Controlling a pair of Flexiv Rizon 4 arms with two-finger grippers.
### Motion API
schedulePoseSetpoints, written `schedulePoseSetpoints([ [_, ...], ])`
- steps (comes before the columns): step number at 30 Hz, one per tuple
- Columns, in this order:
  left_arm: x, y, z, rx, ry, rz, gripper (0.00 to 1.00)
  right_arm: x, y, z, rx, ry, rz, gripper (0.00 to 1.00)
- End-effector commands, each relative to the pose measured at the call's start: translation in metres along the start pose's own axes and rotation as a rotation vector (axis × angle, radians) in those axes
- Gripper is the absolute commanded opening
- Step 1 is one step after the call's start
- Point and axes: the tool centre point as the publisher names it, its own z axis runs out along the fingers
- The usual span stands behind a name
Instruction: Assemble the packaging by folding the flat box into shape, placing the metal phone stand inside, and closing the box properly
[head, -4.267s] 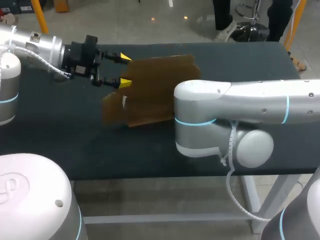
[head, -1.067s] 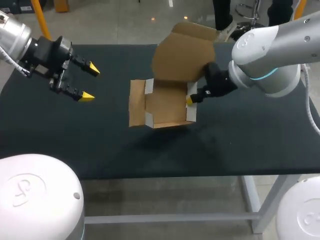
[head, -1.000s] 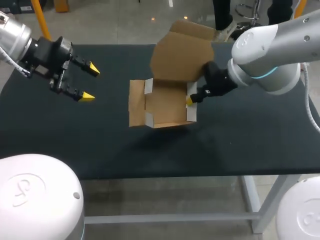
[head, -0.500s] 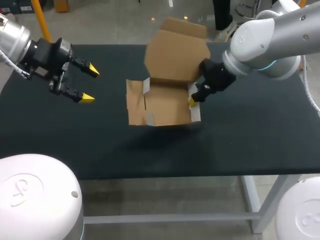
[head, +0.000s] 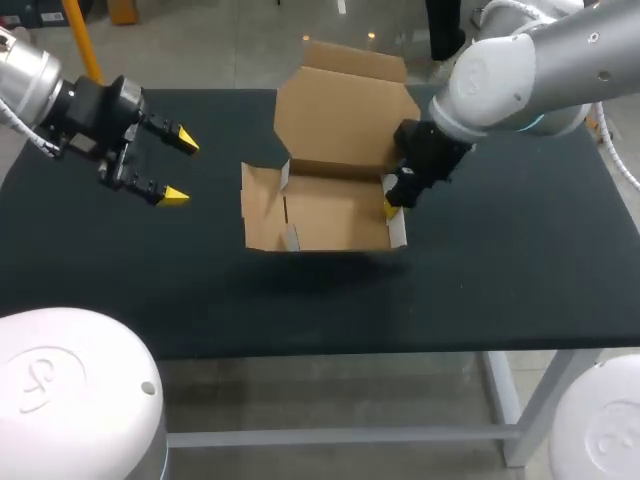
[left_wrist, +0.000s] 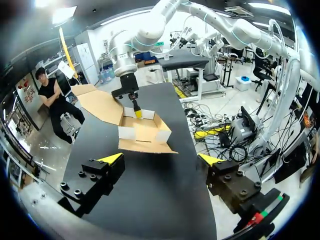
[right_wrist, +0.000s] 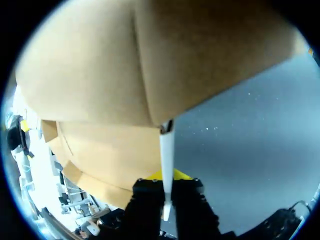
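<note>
Box (head: 335, 215): shifted left, lid (head: 345, 115) higher than before.
R gripper (head: 390, 205): clamped on box's right wall.
L gripper (head: 180, 168): fingers apart, well clear.

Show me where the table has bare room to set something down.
Free: the table in front of the cardboard box, its right end past the right gripper, and the gap between the left gripper and the box. Crowded: the box's right wall.
</note>
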Motion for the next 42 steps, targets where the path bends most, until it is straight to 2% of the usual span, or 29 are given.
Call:
schedulePoseSetpoints([
  [1,0.001,-0.001,-0.001,-0.004,0.001,-0.001,1.0,0.007,-0.001,0.001,0.023,-0.068,0.028,0.0],
  [18,0.001,-0.001,-0.001,-0.004,0.001,-0.001,1.0,0.007,-0.021,0.003,0.095,-0.208,0.184,0.0],
  [38,0.001,-0.001,-0.001,-0.004,0.001,-0.001,1.0,0.005,-0.046,0.016,0.197,-0.262,0.297,0.0],
  [42,0.001,-0.001,-0.001,-0.004,0.001,-0.001,1.0,0.006,-0.049,0.019,0.229,-0.236,0.293,0.0],
])
